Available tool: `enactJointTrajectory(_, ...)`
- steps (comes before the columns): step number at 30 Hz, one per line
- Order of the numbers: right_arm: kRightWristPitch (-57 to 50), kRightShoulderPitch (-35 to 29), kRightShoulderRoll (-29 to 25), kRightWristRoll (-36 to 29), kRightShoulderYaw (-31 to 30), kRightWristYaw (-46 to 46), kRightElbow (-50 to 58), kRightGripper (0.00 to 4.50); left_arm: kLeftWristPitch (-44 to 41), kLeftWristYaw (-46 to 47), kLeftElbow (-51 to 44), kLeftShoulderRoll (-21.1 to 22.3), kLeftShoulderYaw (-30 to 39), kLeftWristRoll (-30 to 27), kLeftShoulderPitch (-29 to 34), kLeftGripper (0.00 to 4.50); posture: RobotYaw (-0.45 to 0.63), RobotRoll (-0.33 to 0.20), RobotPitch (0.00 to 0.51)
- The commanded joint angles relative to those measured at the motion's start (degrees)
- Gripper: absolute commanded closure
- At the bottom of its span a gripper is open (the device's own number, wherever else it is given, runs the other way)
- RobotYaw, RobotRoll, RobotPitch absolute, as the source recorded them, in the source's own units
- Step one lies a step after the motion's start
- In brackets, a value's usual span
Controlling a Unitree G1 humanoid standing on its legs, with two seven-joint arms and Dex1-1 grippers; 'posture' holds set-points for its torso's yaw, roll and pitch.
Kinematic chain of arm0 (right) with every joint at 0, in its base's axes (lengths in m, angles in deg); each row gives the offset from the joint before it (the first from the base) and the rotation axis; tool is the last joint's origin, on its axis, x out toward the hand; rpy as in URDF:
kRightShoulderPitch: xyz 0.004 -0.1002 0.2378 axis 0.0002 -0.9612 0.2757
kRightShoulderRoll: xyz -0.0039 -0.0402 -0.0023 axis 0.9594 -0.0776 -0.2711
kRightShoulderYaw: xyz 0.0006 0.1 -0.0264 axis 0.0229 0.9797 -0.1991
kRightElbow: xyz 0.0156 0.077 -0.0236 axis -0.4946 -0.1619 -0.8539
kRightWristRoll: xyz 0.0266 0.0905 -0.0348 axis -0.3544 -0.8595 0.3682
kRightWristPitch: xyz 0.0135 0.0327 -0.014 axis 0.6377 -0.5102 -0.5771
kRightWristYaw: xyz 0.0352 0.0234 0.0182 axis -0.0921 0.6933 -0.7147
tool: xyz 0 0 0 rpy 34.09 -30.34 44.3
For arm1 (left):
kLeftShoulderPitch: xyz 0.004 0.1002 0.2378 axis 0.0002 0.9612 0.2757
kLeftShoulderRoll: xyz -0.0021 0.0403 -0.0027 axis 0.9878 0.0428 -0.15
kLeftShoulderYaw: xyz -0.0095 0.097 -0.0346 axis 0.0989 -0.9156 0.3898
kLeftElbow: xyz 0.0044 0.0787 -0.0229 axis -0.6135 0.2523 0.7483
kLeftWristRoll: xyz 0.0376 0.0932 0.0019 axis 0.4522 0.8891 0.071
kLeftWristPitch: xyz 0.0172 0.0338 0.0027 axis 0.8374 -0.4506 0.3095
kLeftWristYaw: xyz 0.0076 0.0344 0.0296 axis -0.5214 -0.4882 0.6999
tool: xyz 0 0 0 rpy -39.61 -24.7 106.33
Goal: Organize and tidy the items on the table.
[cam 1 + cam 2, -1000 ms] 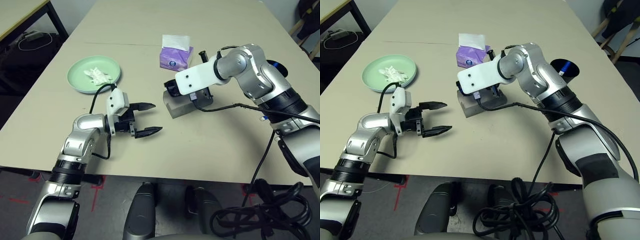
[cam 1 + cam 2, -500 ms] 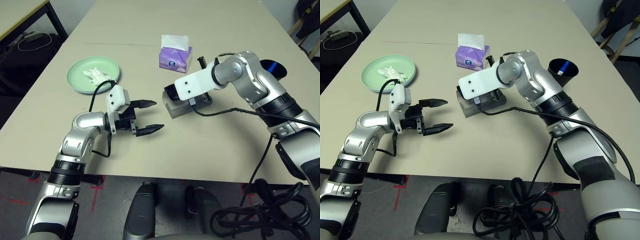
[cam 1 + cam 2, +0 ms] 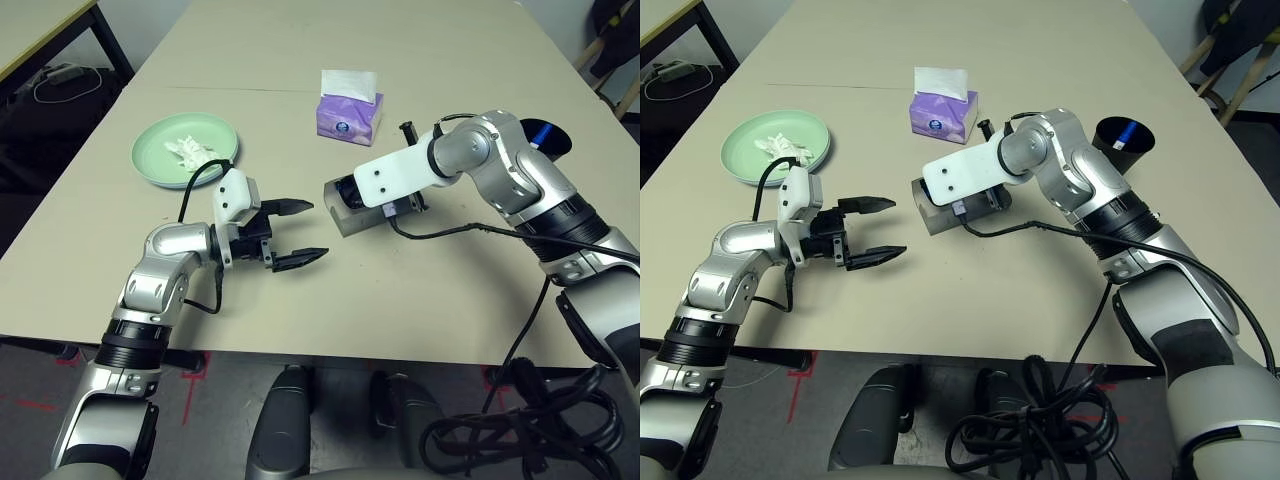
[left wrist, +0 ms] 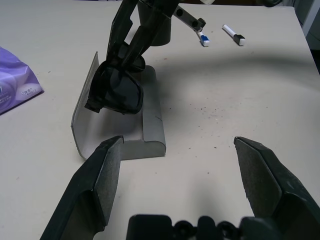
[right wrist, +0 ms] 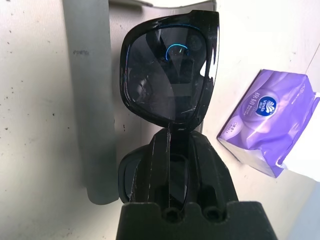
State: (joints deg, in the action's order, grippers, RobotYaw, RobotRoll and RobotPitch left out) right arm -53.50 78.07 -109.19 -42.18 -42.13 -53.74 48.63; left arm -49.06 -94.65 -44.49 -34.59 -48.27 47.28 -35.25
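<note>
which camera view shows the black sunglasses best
The right wrist view: a whole dark lens of the black plastic sunglasses faces it, with the right gripper shut on them. The left wrist view shows them side-on above the open grey case; both eye views have them mostly hidden by the right arm.

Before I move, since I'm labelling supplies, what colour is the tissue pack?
Purple packaging, clearest in the right wrist view.

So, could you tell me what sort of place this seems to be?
Probably a robotics lab or test room: a large bare-topped table with everyday props such as the sunglasses, coiled black cable, and red tape marks on the floor.
</note>
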Motion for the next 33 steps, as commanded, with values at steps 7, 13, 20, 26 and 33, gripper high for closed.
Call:
enactJointTrajectory(7, 2.1, -1.8, 1.0, 1.6, -1.9, 1.7, -2.5, 4.13, -0.4, 0.1, -0.6, 0.3, -0.3, -0.3, 0.7, 0.00, 0.24, 0.000, 0.155)
enactJointTrajectory(13, 2.2, -2.2, 1.9, 2.4, -2.1, 3.0, -4.1, 4.13, -0.5, 0.0, -0.6, 0.2, -0.4, -0.3, 0.6, 0.00, 0.24, 0.000, 0.156)
enactJointTrajectory(20, 2.5, -1.8, 2.7, 3.2, -2.5, 4.0, -5.9, 4.13, -0.5, -0.1, -0.3, 0.1, -0.6, -0.2, 0.4, 0.00, 0.23, 0.000, 0.150)
enactJointTrajectory(26, 3.3, -0.2, 3.7, 3.9, -2.8, 5.0, -8.9, 4.13, -0.4, 0.0, -0.1, -0.1, -0.8, -0.1, 0.3, 0.00, 0.24, 0.000, 0.150)
enactJointTrajectory(33, 3.8, -1.4, 4.0, 3.3, -3.5, 4.5, -8.5, 4.13, -0.4, 0.0, -0.2, 0.0, -0.7, -0.1, 0.4, 0.00, 0.24, 0.000, 0.148)
